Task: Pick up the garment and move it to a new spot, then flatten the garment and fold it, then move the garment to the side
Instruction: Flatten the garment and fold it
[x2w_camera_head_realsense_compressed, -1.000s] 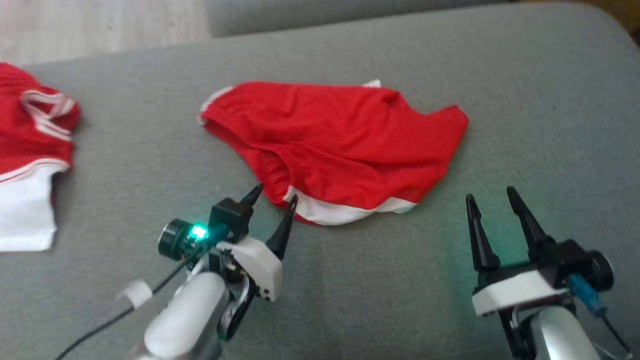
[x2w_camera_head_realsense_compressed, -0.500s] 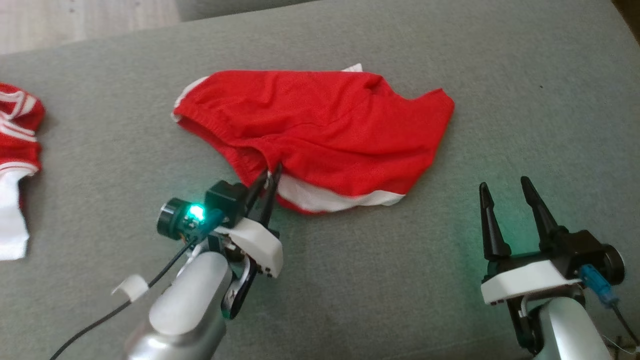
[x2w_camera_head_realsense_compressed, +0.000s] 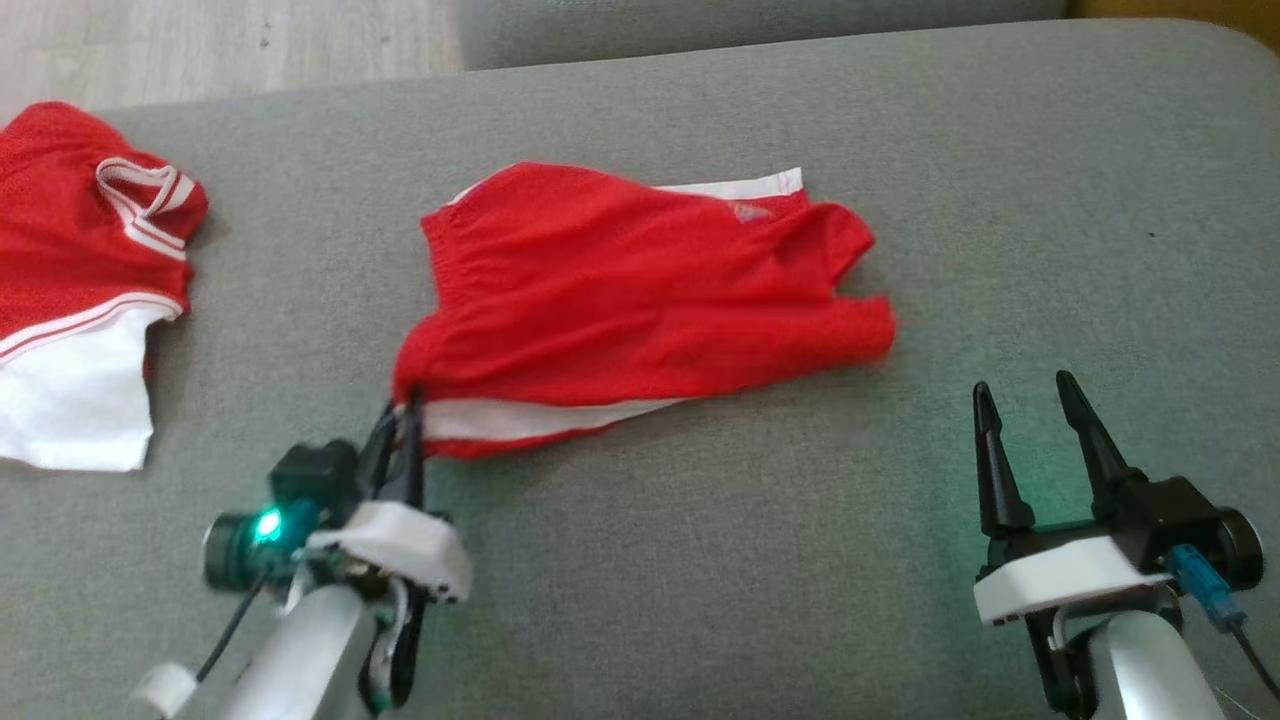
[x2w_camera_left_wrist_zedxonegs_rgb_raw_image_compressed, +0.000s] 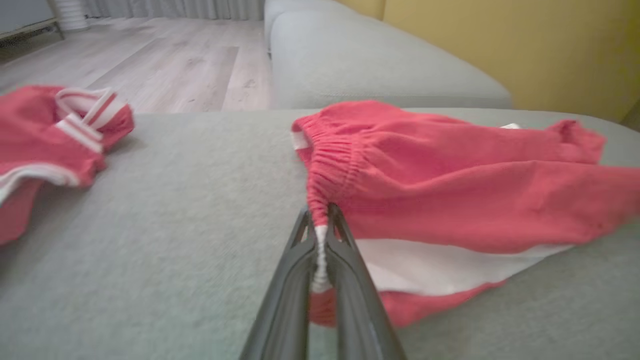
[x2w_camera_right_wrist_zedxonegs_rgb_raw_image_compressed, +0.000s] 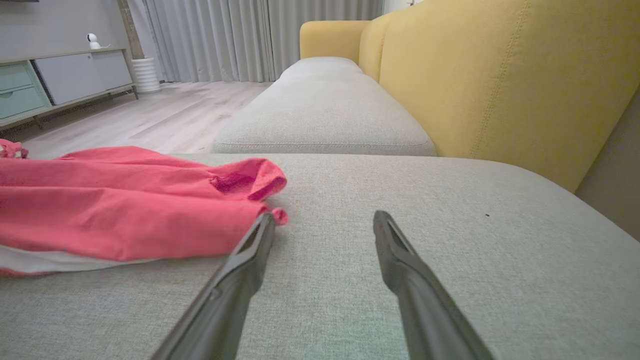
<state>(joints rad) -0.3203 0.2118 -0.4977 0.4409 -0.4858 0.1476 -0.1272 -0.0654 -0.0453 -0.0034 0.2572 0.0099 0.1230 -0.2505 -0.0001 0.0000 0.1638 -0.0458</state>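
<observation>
The garment (x2w_camera_head_realsense_compressed: 640, 290) is a pair of red shorts with white trim, lying rumpled in the middle of the grey cushion (x2w_camera_head_realsense_compressed: 700, 560). My left gripper (x2w_camera_head_realsense_compressed: 403, 415) is shut on its near left corner, at the waistband end. In the left wrist view the dark fingers (x2w_camera_left_wrist_zedxonegs_rgb_raw_image_compressed: 345, 280) pinch the gathered red and white cloth (x2w_camera_left_wrist_zedxonegs_rgb_raw_image_compressed: 450, 190), which stretches away to the right. My right gripper (x2w_camera_head_realsense_compressed: 1030, 395) hovers open over bare cushion, to the right of the shorts and a little nearer me. In the right wrist view its left fingertip sits just beside the red hem (x2w_camera_right_wrist_zedxonegs_rgb_raw_image_compressed: 125, 205).
A second red and white garment (x2w_camera_head_realsense_compressed: 80, 290) lies at the cushion's far left edge. Wooden floor (x2w_camera_head_realsense_compressed: 200, 45) lies beyond the cushion. Another grey cushion (x2w_camera_right_wrist_zedxonegs_rgb_raw_image_compressed: 325, 110) and a yellow sofa back (x2w_camera_right_wrist_zedxonegs_rgb_raw_image_compressed: 500, 75) stand farther off.
My left gripper closed on the near edge of the shorts and pulled it left and toward me, stretching the cloth. The head camera shifted. The right gripper stayed open.
</observation>
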